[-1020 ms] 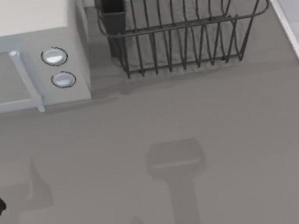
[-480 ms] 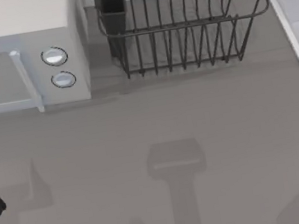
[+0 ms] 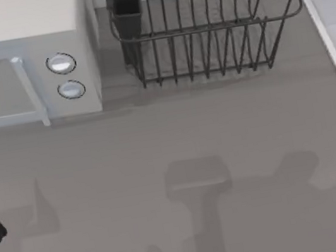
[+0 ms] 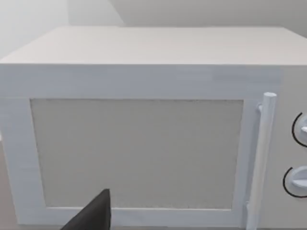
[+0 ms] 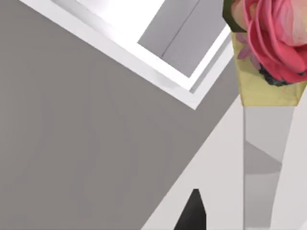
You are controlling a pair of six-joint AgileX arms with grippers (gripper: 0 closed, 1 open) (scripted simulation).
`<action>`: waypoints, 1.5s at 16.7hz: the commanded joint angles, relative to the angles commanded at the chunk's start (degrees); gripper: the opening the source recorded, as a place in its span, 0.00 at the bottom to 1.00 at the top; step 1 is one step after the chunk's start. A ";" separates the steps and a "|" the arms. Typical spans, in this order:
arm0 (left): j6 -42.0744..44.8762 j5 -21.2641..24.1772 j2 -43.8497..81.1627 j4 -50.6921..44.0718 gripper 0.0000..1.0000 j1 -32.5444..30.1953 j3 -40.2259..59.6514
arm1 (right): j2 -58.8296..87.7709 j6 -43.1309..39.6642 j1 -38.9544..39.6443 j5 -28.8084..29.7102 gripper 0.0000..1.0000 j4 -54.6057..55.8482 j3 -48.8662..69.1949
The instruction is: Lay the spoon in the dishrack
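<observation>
Dark wire dishrack (image 3: 203, 27) stands at the table's (image 3: 175, 131) far edge beside the microwave (image 3: 23, 59); jaw states cannot be told.

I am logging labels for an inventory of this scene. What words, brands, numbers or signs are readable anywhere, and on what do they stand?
None: no text can be read in any view.
The microwave has a blank front, and its two knobs carry no numbers or marks.
The dishrack and its cutlery cup bear no label.
The yellow pot of pink flowers has no writing.
</observation>
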 joint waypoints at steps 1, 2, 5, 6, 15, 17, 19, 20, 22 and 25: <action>0.00 0.00 0.00 0.00 1.00 0.00 0.00 | 0.14 3.20 4.65 2.80 0.00 3.85 0.12; 0.00 0.00 0.00 0.00 1.00 0.00 0.00 | 0.30 6.68 9.75 5.78 0.00 8.00 0.17; 0.00 0.00 0.00 0.00 1.00 0.00 0.00 | 0.55 18.41 26.93 15.37 0.00 21.67 -0.12; 0.00 0.00 0.00 0.00 1.00 0.00 0.00 | 0.47 22.60 32.93 18.70 0.00 26.54 -0.34; 0.00 0.00 0.00 0.00 1.00 0.00 0.00 | -3.43 55.78 75.89 45.28 0.00 65.92 -2.81; 0.00 0.00 0.00 0.00 1.00 0.00 0.00 | -4.16 59.43 79.84 48.42 0.00 69.90 -3.20; 0.00 0.00 0.00 0.00 1.00 0.00 0.00 | -4.45 60.85 81.30 49.65 0.00 71.37 -3.37; 0.00 0.00 0.00 0.00 1.00 0.00 0.00 | -4.45 60.85 81.30 49.65 0.00 71.37 -3.37; 0.00 0.00 0.00 0.00 1.00 0.00 0.00 | -4.45 60.85 81.30 49.65 0.00 71.37 -3.37; 0.00 0.00 0.00 0.00 1.00 0.00 0.00 | -3.39 60.88 80.61 48.99 0.00 72.08 -3.24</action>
